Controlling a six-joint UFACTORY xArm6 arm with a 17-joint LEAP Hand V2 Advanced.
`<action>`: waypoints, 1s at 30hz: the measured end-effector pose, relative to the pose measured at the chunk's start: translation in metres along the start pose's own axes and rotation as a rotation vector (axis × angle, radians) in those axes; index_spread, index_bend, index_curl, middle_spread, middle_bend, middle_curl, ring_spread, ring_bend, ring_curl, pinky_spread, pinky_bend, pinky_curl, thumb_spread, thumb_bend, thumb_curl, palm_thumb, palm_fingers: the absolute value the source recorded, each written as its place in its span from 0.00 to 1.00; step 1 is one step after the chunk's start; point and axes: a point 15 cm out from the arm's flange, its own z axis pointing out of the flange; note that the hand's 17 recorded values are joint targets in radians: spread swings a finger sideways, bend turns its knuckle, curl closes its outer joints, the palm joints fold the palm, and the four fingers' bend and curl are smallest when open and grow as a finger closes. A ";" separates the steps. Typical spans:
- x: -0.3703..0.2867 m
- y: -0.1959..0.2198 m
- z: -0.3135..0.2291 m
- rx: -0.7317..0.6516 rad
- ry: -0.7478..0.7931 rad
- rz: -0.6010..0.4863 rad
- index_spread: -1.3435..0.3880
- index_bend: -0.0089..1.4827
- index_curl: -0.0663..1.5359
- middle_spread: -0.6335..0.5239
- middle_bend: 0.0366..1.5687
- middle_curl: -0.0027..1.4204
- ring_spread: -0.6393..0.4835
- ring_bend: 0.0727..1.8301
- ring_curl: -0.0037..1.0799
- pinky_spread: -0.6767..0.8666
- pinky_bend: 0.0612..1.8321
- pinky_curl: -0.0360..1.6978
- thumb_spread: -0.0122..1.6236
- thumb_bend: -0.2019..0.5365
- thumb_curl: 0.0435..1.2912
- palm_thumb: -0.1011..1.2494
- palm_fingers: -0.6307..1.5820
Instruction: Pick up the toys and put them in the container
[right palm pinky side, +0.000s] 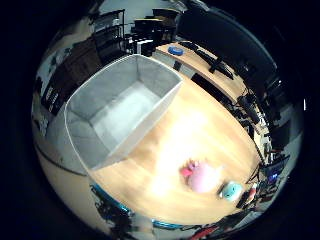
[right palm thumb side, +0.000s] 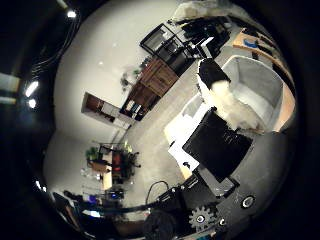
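A grey fabric container stands on the wooden table, and I see nothing inside it. A pink plush toy lies on the table well away from the container, near the table's edge. A small teal toy lies right beside it. My right hand is high above the table, beside the container and far from both toys. One black-tipped white finger reaches out straight past the container's wall. Nothing is held.
A second table with a blue disc and dark monitors stands beyond the container. Dark shelves and a wooden cabinet line the room's far side. Pale floor surrounds the table.
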 end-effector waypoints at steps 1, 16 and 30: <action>0.001 0.000 -0.001 0.002 0.002 0.002 0.41 0.33 0.35 0.15 0.09 0.17 0.16 0.43 0.26 0.18 0.61 0.02 0.63 0.24 0.38 0.55 0.59; 0.010 -0.013 -0.011 0.017 0.010 0.047 0.41 0.31 0.34 0.16 0.10 0.18 0.19 0.44 0.26 0.20 0.59 0.02 0.63 0.24 0.38 0.55 0.57; 0.031 -0.029 -0.086 0.086 0.047 0.105 0.40 0.29 0.33 0.18 0.12 0.21 0.22 0.43 0.25 0.33 0.47 0.01 0.62 0.24 0.38 0.56 0.53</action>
